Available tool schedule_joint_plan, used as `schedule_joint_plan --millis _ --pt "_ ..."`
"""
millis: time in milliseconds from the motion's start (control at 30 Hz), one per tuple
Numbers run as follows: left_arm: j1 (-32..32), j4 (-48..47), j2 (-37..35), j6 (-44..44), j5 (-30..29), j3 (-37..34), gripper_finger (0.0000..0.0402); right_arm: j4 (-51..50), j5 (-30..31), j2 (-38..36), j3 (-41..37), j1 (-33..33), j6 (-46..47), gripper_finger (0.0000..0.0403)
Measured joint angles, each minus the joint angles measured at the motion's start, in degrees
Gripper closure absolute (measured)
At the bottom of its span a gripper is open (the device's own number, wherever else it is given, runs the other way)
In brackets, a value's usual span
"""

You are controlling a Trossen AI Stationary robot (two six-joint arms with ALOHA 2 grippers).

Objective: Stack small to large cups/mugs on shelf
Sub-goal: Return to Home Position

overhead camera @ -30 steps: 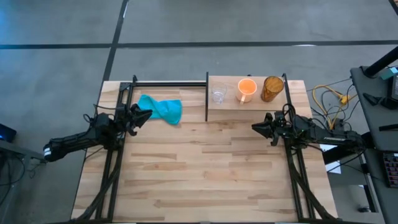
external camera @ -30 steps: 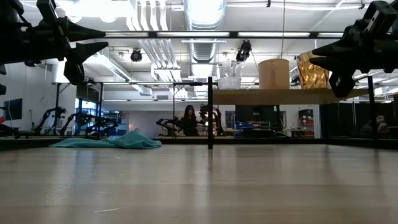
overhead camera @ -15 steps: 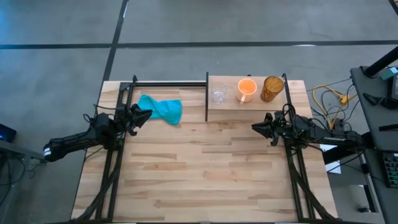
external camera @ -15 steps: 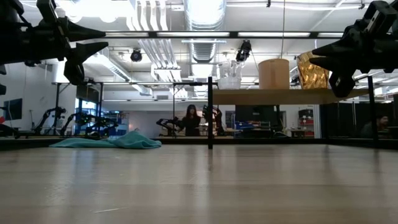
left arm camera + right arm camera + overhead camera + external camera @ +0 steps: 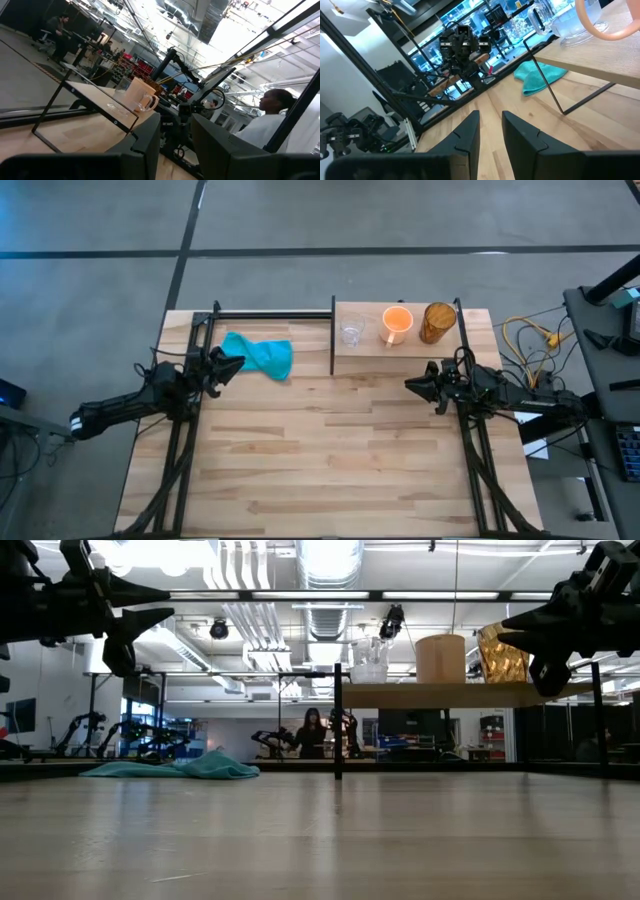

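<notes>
The glass cup (image 5: 351, 333), orange mug (image 5: 397, 322) and brown cup (image 5: 437, 322) line the shelf (image 5: 370, 346) at the far right corner of the table (image 5: 330, 460). The glass looks fragile and probably slick, so grip its wall. The left tool (image 5: 232, 365) and right tool (image 5: 412, 385) hover narrowly parted, empty.

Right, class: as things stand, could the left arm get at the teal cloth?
Probably yes: the left gripper hangs open just beside the teal cloth on the table, with nothing standing between them.

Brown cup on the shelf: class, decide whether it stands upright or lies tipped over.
Upright. In the low view the brown cup stands on its base on the shelf, beside the orange mug.
</notes>
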Motion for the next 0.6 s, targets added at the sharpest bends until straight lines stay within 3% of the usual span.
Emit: schedule_joint_plan --millis 600 --pt "-0.01 0.00 0.00 0.00 0.42 0.01 0.0306 -0.02 0.00 0.00 0.00 0.00 0.00 0.0326"
